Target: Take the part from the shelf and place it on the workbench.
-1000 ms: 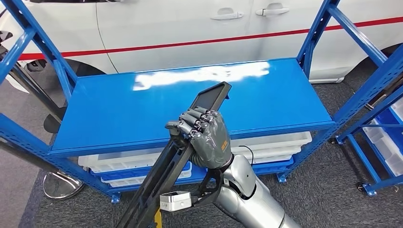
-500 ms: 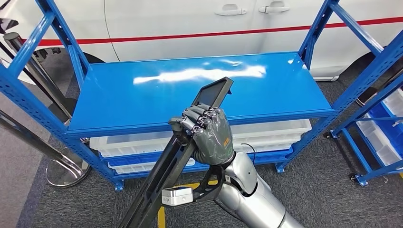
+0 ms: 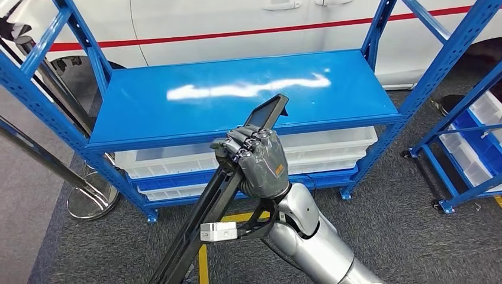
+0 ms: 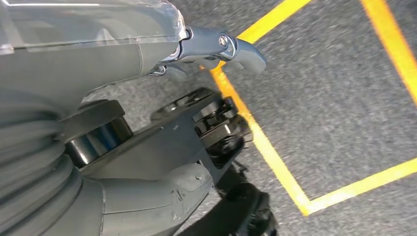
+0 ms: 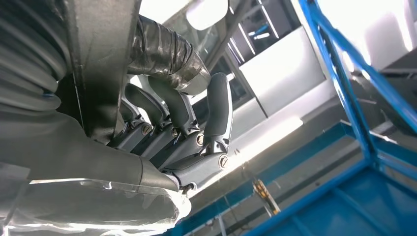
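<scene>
Blue shelf point(image 3: 177, 112) before white car point(image 3: 207, 23); right robot hand point(image 3: 256, 163) grips long black part point(image 3: 204, 222), tilted, held in front of shelf; left robot hand point(image 4: 147, 54): state unclear.

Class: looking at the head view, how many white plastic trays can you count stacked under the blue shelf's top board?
4: two in the left stack and two in the right stack. The right hand and black part may hide others.
</scene>
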You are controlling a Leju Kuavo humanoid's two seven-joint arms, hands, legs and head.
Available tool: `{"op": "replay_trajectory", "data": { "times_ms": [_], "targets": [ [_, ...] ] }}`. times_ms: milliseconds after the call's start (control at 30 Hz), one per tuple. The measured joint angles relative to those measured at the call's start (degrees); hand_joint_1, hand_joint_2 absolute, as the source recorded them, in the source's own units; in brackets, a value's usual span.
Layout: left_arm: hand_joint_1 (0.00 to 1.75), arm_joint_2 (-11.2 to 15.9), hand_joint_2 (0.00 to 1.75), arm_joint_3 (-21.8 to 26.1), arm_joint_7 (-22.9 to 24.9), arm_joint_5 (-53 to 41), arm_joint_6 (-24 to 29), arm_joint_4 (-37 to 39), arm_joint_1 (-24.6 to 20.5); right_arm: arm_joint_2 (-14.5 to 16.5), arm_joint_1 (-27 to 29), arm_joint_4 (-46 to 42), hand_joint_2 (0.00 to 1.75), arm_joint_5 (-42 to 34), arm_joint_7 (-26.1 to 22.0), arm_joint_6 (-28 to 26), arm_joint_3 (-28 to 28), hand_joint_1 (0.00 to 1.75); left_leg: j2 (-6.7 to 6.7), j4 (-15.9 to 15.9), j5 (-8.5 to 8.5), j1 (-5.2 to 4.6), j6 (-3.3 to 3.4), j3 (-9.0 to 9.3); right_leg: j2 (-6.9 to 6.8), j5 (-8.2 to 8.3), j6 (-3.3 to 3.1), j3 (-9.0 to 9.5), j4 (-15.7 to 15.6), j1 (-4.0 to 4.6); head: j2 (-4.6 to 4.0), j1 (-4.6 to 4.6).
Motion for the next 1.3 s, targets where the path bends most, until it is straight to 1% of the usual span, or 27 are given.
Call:
{"op": "replay_trajectory", "data": {
  "times_ms": [33,100,133,167,233,267,300,333,400,433,467,500,533,567,633,667,733,800,833,900,933,967,1000,1067,1133,1233,1300],
  "targets": [
    [0.00,0.0,1.75,0.0,0.0,0.0,0.0,0.0,0.0,0.0,0.0,0.2,1.75,0.0,0.0,0.1,0.0,1.75,0.01,-2.7,1.31,0.07,-0.07,2.62,0.01,0.61,0.22,-1.01,0.3,-0.08,0.00,-0.01],
    [0.00,0.0,1.75,-0.1,0.0,0.0,0.0,0.0,-0.2,0.0,0.1,0.4,1.75,0.0,0.1,0.4,0.0,1.75,-0.06,-10.3,1.06,-0.03,0.14,8.56,0.04,1.61,0.83,-2.51,0.9,-0.10,0.00,0.02],
    [0.00,0.0,1.75,-0.1,0.0,0.0,0.0,0.0,-0.3,0.0,0.0,0.4,1.75,-0.1,0.1,0.5,0.1,1.75,-0.14,-13.1,0.28,-0.16,0.45,10.35,0.03,2.06,1.19,-2.79,1.1,-0.08,0.00,0.04],
    [0.00,0.0,1.75,-0.2,0.0,0.0,0.0,0.0,-0.3,0.0,0.0,0.5,1.75,-0.1,0.1,0.7,0.1,1.75,-0.21,-14.7,-0.34,-0.34,0.86,11.10,0.01,2.60,1.55,-2.90,1.0,-0.08,0.00,0.06],
    [0.00,0.0,1.75,-0.3,0.0,0.0,0.0,0.0,-0.3,0.0,-0.1,0.7,1.75,-0.2,0.1,1.1,0.3,1.75,-0.15,-15.3,0.41,-0.37,1.79,10.61,0.06,3.45,2.25,-2.95,0.7,-0.20,0.00,0.09],
    [0.00,0.0,1.75,-0.3,0.0,0.0,0.0,0.0,-0.3,0.0,-0.1,0.9,1.75,-0.2,0.1,1.2,0.4,1.75,-0.02,-15.4,1.08,-0.31,2.28,10.24,0.20,2.76,2.54,-3.27,1.1,-0.29,0.00,0.10],
    [0.00,0.0,1.75,-0.3,0.0,0.0,0.1,0.0,-0.3,0.0,-0.1,1.0,1.75,-0.2,0.2,1.3,0.4,1.75,0.11,-15.5,1.80,-0.20,2.78,9.75,0.34,0.92,2.75,-3.83,2.5,-0.34,0.00,0.12],
    [0.00,-0.1,1.75,-0.3,0.0,0.1,0.1,0.0,-0.4,-0.1,-0.1,1.1,1.75,-0.2,0.2,1.5,0.5,1.75,0.24,-15.6,2.58,-0.16,3.18,9.10,0.47,-1.91,2.91,-4.64,5.0,-0.42,0.00,0.15],
    [0.00,-0.1,1.75,-0.3,0.0,0.2,0.1,0.0,-0.4,-0.1,-0.1,1.4,1.75,-0.2,0.2,2.0,0.7,1.75,0.29,-15.5,3.91,-0.32,3.57,7.43,0.53,-7.45,3.18,-6.27,12.1,-0.45,0.00,0.17],
    [0.00,-0.1,1.75,-0.3,0.0,0.4,0.1,0.0,-0.3,-0.2,-0.1,1.6,1.75,-0.3,0.2,2.3,0.8,1.75,0.31,-15.4,4.56,-0.40,3.55,6.51,0.53,-8.56,3.29,-6.57,15.1,-0.46,0.00,0.18],
    [0.00,-0.1,1.75,-0.3,0.0,0.5,0.1,0.0,-0.3,-0.3,-0.1,1.8,1.75,-0.3,0.2,2.7,1.0,1.75,0.31,-15.3,5.17,-0.46,3.50,5.57,0.53,-8.27,3.33,-6.12,16.5,-0.47,0.00,0.17],
    [0.00,-0.1,1.75,-0.3,0.0,0.6,0.1,0.0,-0.2,-0.4,-0.2,1.9,1.75,-0.3,0.2,3.0,1.1,1.75,0.31,-15.1,5.76,-0.50,3.40,4.60,0.53,-7.11,3.27,-4.73,16.2,-0.47,0.00,0.18],
    [0.00,-0.1,1.75,-0.3,0.0,0.6,0.1,0.0,-0.2,-0.5,-0.3,2.0,1.75,-0.4,0.3,3.2,1.3,1.75,0.30,-14.9,6.31,-0.54,3.26,3.75,0.53,-5.78,3.11,-2.41,13.9,-0.46,0.00,0.17],
    [0.00,-0.1,1.75,-0.3,0.0,0.7,0.1,0.0,-0.2,-0.5,-0.5,2.0,1.75,-0.4,0.3,3.5,1.4,1.75,0.28,-14.8,6.81,-0.57,3.06,3.02,0.56,-5.29,2.83,0.62,10.3,-0.41,0.00,0.17],
    [0.00,-0.1,1.75,-0.3,-0.1,0.7,0.1,0.0,-0.3,-0.6,-1.0,2.0,1.75,-0.4,0.3,3.9,1.7,1.75,0.27,-14.7,7.74,-0.68,2.48,2.16,0.64,-6.14,2.21,5.59,3.1,-0.10,0.00,0.16],
    [0.00,-0.1,1.75,-0.3,-0.2,0.8,0.1,0.0,-0.3,-0.6,-1.1,2.0,1.75,-0.5,0.3,4.1,1.8,1.75,0.28,-14.8,8.17,-0.65,2.11,1.99,0.68,-6.75,1.88,6.72,1.1,0.11,0.00,0.15],
    [0.00,-0.1,1.75,-0.3,-0.6,0.9,0.2,0.0,-0.3,-0.8,-1.2,2.0,1.75,-0.5,0.3,4.3,2.0,1.75,0.26,-15.2,8.92,-0.53,1.33,1.81,0.63,-6.22,1.14,6.70,0.0,0.25,0.00,0.17],
    [0.00,-0.1,1.75,-0.3,-0.9,0.8,0.2,0.0,-0.2,-1.0,-1.3,2.1,1.75,-0.5,0.1,4.3,2.1,1.75,0.17,-13.9,7.55,-0.41,0.65,1.02,0.49,-5.17,0.29,6.24,-0.5,0.05,0.00,0.12],
    [0.00,-0.1,1.75,-0.3,-1.1,0.8,0.2,0.0,-0.1,-1.0,-1.3,2.1,1.75,-0.4,0.1,4.3,2.2,1.75,0.13,-11.7,5.60,-0.33,0.36,0.15,0.41,-4.68,-0.06,5.92,-0.7,-0.08,0.00,0.08],
    [0.00,0.0,1.75,-0.3,-1.2,0.7,0.2,0.0,-0.1,-1.3,-1.3,2.1,1.75,-0.3,-0.1,4.4,2.5,1.75,0.13,-4.5,0.85,-0.17,-0.16,-2.25,0.33,-4.00,-0.40,5.06,-0.6,0.02,0.00,0.03],
    [0.00,0.0,1.75,-0.3,-1.3,0.7,0.2,0.0,-0.1,-1.4,-1.3,2.1,1.75,-0.2,-0.2,4.5,2.6,1.75,0.14,-1.3,-0.58,-0.11,-0.36,-3.13,0.30,-3.71,-0.42,4.60,-0.6,0.07,0.00,0.03],
    [0.00,0.0,1.75,-0.3,-1.3,0.6,0.2,0.0,0.0,-1.6,-1.2,2.1,1.75,-0.1,-0.3,4.7,2.7,1.75,0.14,0.3,-0.91,-0.09,-0.47,-3.22,0.29,-3.46,-0.38,4.17,-0.4,0.10,0.00,0.03],
    [0.00,0.0,1.75,-0.3,-1.4,0.6,0.2,0.0,0.0,-1.8,-1.2,2.1,1.75,-0.1,-0.4,4.9,2.8,1.75,0.14,-0.4,-0.20,-0.07,-0.50,-2.23,0.29,-3.27,-0.32,3.80,-0.3,0.11,0.00,0.03],
    [0.00,0.0,1.75,-0.3,-1.5,0.6,0.2,0.0,0.0,-2.1,-1.3,2.1,1.75,-0.2,-0.6,5.3,3.0,1.75,0.13,-7.1,2.50,-0.08,-0.21,2.38,0.29,-3.10,-0.17,3.32,0.0,0.10,0.00,0.03],
    [0.00,0.0,1.75,-0.3,-1.7,0.5,0.3,0.0,-0.1,-2.3,-1.3,2.0,1.75,-0.5,-0.8,5.7,3.0,1.75,0.09,-13.5,3.76,-0.33,0.45,6.32,0.26,-2.95,0.22,2.94,0.3,0.19,0.00,0.03],
    [0.00,0.0,1.75,-0.3,-1.9,0.5,0.6,0.0,-0.1,-2.4,-1.4,1.9,1.75,-1.5,-1.2,6.2,3.2,1.75,0.04,-15.5,3.95,-0.55,1.34,7.15,0.29,-2.49,1.12,2.68,0.3,0.26,0.00,0.03],
    [0.00,0.0,1.75,-0.3,-1.9,0.5,0.9,0.0,-0.2,-2.5,-1.4,1.8,1.75,-2.2,-1.4,6.3,3.3,1.75,0.13,-16.2,4.41,-0.23,2.08,7.30,0.42,-3.35,1.71,2.26,1.2,0.29,0.00,0.05]
  ]
}}
